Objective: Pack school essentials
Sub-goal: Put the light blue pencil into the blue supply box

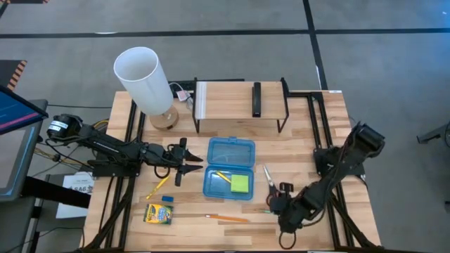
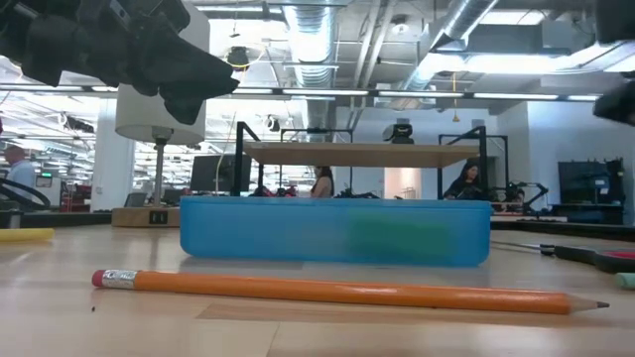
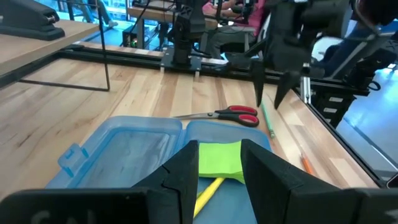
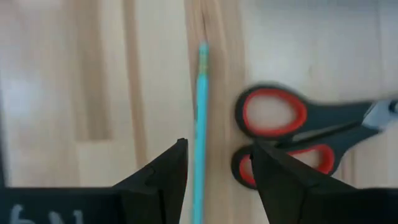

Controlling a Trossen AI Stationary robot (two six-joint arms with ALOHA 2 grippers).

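The open blue case (image 1: pixel 230 153) lies mid-table, with the green sticky-note pad (image 1: pixel 241 184) and a yellow pencil (image 1: pixel 223 176) inside it. My left gripper (image 1: pixel 191 164) is open at the case's left edge; its wrist view looks over the pad (image 3: pixel 219 158). My right gripper (image 1: pixel 275 204) is open, pointing down right of the case. Its fingers stand on either side of the teal pen (image 4: pixel 200 124) without touching it, beside the red-handled scissors (image 4: pixel 277 127). The crayon box (image 1: pixel 159 213), blue eraser (image 1: pixel 167 199), a second yellow pencil (image 1: pixel 158 187) and the orange pencil (image 1: pixel 228 218) lie flat on the table.
A white lamp (image 1: pixel 144 79) stands at the far left. A wooden shelf on black legs (image 1: pixel 239 100), with a dark stapler (image 1: pixel 256 98) on it, stands behind the case. In the low view the orange pencil (image 2: pixel 337 291) lies in front of the case (image 2: pixel 335 230).
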